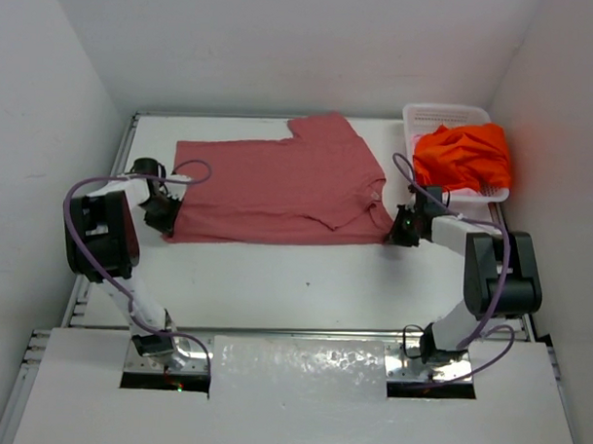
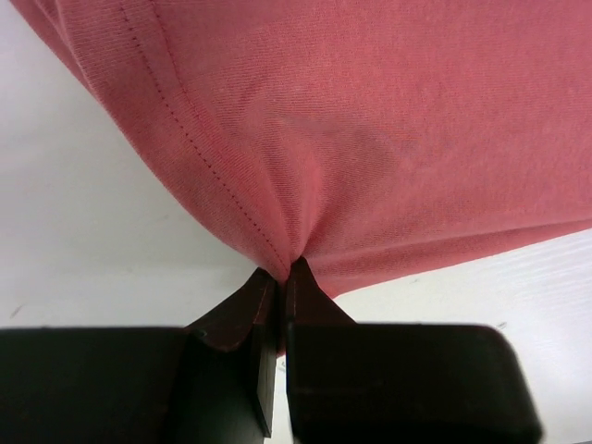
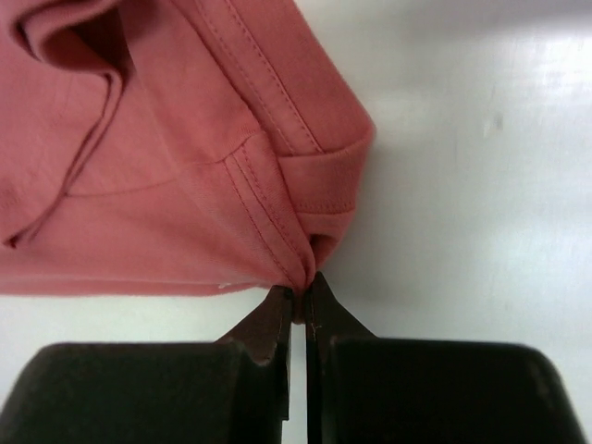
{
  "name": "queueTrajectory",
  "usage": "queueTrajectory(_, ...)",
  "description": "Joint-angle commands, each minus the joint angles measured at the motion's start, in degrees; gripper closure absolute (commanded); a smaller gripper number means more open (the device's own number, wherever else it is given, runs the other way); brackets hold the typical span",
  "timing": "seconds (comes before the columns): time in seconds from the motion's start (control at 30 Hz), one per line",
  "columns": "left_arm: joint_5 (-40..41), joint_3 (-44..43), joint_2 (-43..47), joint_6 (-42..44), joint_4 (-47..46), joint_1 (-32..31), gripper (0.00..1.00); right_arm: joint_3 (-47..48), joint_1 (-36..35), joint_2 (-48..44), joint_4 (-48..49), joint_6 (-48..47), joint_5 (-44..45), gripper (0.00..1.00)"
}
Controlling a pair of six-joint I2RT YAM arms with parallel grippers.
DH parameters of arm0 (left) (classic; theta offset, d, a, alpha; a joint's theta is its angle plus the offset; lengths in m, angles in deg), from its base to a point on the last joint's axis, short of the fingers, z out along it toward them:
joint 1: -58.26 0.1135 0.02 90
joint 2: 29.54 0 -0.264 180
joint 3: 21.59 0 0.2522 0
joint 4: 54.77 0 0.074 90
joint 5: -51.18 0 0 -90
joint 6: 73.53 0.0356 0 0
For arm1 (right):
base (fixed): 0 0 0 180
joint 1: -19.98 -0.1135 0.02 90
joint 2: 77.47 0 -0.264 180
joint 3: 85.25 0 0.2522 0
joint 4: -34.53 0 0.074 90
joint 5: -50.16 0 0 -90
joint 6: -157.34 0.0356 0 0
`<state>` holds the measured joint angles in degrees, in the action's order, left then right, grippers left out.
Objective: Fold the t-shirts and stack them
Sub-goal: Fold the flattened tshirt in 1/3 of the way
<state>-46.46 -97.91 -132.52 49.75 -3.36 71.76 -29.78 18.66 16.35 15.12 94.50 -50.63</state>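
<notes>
Rose-red cloth short-sleeved shirt (image 1: pixel 278 187) flat, long axis left to right, collar rightward; near corners pinched by closed left gripper (image 2: pixel 282 277) and right gripper (image 3: pixel 301 291); white table (image 1: pixel 304 281), white walls (image 1: pixel 283 46).

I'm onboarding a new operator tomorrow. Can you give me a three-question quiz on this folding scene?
1. True or false: the left end effector and the right end effector are both shut on the rose-red t-shirt.
2. Where is the orange t-shirt? A) in the white basket B) on the rose-red t-shirt C) hanging from an arm
3. Fill in: the white basket stands at the table's far ____ corner.
Key: 1 true; 2 A; 3 right.
</notes>
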Motion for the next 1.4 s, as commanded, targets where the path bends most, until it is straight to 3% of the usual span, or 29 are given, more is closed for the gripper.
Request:
queueTrajectory(0.0,5.4,-0.1,2.7,6.8,2.2,1.4,1.00,-1.6,0.2,-5.2,-6.9,-3.0,-0.9,1.00)
queueTrajectory(0.2,12.4,2.8,5.7,12.2,6.0,1.4,1.00,-6.1,0.2,-13.9,-20.5,-6.7,-2.1,1.00)
queueTrajectory(0.33,10.2,3.9,5.3,13.3,7.9,1.4,1.00,-12.3,-0.3,-17.5,-21.8,-4.8,-4.9,1.00)
queueTrajectory(0.4,8.4,3.8,5.2,13.0,8.5,1.4,0.87,-14.2,-0.4,-19.4,-21.6,-4.4,-4.7,0.94)
queueTrajectory(0.43,8.2,3.3,4.9,12.9,8.7,1.4,0.77,-14.8,-0.5,-19.8,-22.1,-4.7,-4.2,0.80)
queueTrajectory(0.47,8.0,2.8,4.7,12.6,8.7,1.4,0.59,-14.7,-0.5,-20.1,-23.2,-5.4,-4.1,0.76)
queueTrajectory(0.53,8.3,0.9,3.9,12.5,9.7,1.4,0.40,-12.3,-0.3,-19.9,-25.1,-6.8,-2.2,0.57)
queueTrajectory(0.57,8.8,-2.3,3.7,12.2,10.4,1.4,0.25,-10.9,-0.3,-19.7,-27.8,-8.4,-1.3,0.51)
queueTrajectory(0.6,10.6,-4.2,3.2,11.8,11.6,1.4,0.02,-7.4,-0.2,-19.2,-29.5,-9.4,0.1,0.41)
queueTrajectory(0.7,15.6,-12.9,2.8,10.7,13.5,1.4,0.01,0.9,0.9,-18.4,-36.5,-12.4,7.2,0.36)
queueTrajectory(0.83,17.4,-27.0,2.4,9.3,17.2,1.4,0.01,10.1,1.1,-19.2,-41.5,-13.8,9.0,0.36)
queueTrajectory(0.87,16.7,-29.6,2.3,9.5,18.2,1.4,0.04,11.5,1.1,-19.4,-42.1,-13.9,8.9,0.38)
queueTrajectory(0.9,13.9,-32.9,2.7,10.3,19.4,1.4,0.07,13.4,1.1,-19.6,-41.6,-14.0,8.0,0.47)
queueTrajectory(1.0,4.4,-31.8,3.6,15.1,21.1,0.7,0.42,11.6,1.0,-20.2,-33.4,-12.2,-0.9,0.57)
queueTrajectory(1.07,-1.8,-30.9,3.3,17.5,25.3,-1.4,0.46,10.9,0.6,-17.7,-29.3,-9.6,-4.2,0.57)
queueTrajectory(1.13,-5.4,-25.2,6.5,18.6,24.1,-8.5,0.40,11.3,-0.7,-15.3,-27.8,-8.5,-4.9,0.52)
queueTrajectory(1.17,-8.2,-21.8,8.7,19.7,18.1,-12.1,0.37,11.2,-1.0,-13.2,-25.1,-7.2,-5.6,0.48)
queueTrajectory(1.2,-9.1,-18.2,13.6,20.8,14.2,-21.7,0.35,10.8,-1.0,-12.0,-23.7,-6.2,-8.0,0.46)
queueTrajectory(1.23,-9.7,-12.9,15.0,21.3,10.5,-26.2,0.36,11.0,-1.0,-10.8,-22.7,-5.6,-8.5,0.46)
queueTrajectory(1.3,-10.5,-12.5,12.0,18.6,3.9,-37.6,0.45,12.2,-1.0,-7.0,-22.9,-5.3,-9.8,0.47)
queueTrajectory(1.37,-8.9,-13.1,9.0,19.5,0.6,-43.7,0.46,12.7,-1.0,-4.6,-24.6,-6.1,-10.0,0.48)
